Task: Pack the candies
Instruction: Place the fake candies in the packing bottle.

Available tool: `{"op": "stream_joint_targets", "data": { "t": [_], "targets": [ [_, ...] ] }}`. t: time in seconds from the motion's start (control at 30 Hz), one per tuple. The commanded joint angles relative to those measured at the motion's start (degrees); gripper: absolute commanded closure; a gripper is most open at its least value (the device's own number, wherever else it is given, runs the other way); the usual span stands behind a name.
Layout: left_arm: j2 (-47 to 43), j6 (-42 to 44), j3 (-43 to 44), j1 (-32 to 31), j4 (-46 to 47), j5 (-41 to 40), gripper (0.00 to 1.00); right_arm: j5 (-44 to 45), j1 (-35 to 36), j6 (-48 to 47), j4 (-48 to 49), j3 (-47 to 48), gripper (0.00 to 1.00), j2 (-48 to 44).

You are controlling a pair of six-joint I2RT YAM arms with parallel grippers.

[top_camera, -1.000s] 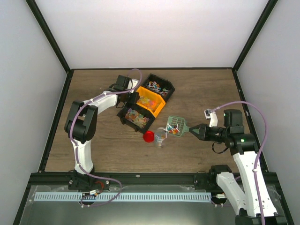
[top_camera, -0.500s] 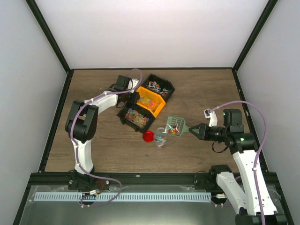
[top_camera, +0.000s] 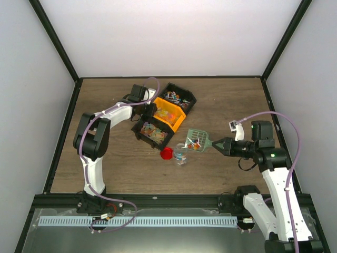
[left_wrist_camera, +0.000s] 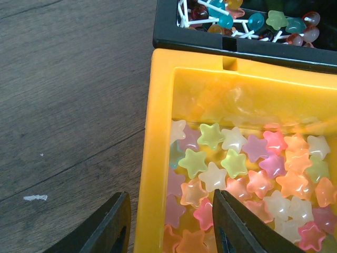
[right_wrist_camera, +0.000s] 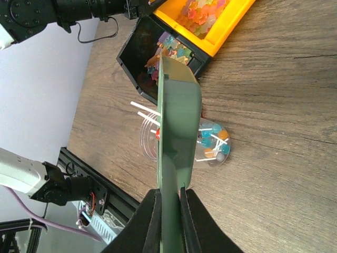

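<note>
**Top external view: scoop over the jar, right hand clamped on the handle**

From above, I am watching the right gripper [top_camera: 217, 146] holding the green scoop [top_camera: 197, 140] by its handle, with the slotted head reaching left across the table [top_camera: 105, 158]. A few candies [top_camera: 195, 144] are sitting on the scoop. Its lower left corner is overlapping the clear jar [top_camera: 181, 154], and the red lid [top_camera: 167, 153] is lying just beside the jar on its left.

On the right wrist camera the scoop is showing edge-on, a green blade rising from between my fingers [right_wrist_camera: 147, 211], which are pressed tight against the handle on both sides. Behind the blade the jar is already carrying stick candies [right_wrist_camera: 213, 141], blue and orange heads with white stems poking out. I cannot tell whether the jar is standing straight or leaning.

Up the table, three bins are sitting in a diagonal row, touching: a far black bin [top_camera: 185, 108] of stick candies, a yellow bin [top_camera: 169, 124] and a near black bin [top_camera: 138, 130] with mixed pieces.

The left gripper [left_wrist_camera: 171, 226] is hanging at the yellow bin's side wall, jaws apart and straddling it: one finger is outside over the wood, the other inside above the star-shaped candies [left_wrist_camera: 237, 163], with a clear gap to the wall. It is gripping nothing.
</note>
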Motion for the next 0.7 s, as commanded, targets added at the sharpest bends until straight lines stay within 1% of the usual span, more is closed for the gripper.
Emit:
{"op": "stream_joint_targets", "data": {
  "t": [0.0,0.23,0.67],
  "targets": [
    [2.31,0.39,-0.03,-0.23,-3.63,-0.07,0.56,-1.14,0.89,-1.24,-0.09,2.97,0.99,-0.33],
    [2.4,0.41,0.06,-0.16,-3.77,-0.03,0.56,0.95,1.11,-1.83,-1.13,3.65,0.99,-0.4],
    [2.59,0.41,0.06,-0.19,-3.76,-0.07,0.56,0.58,1.42,-1.92,-1.88,4.7,0.99,-0.1]
  ]
}}
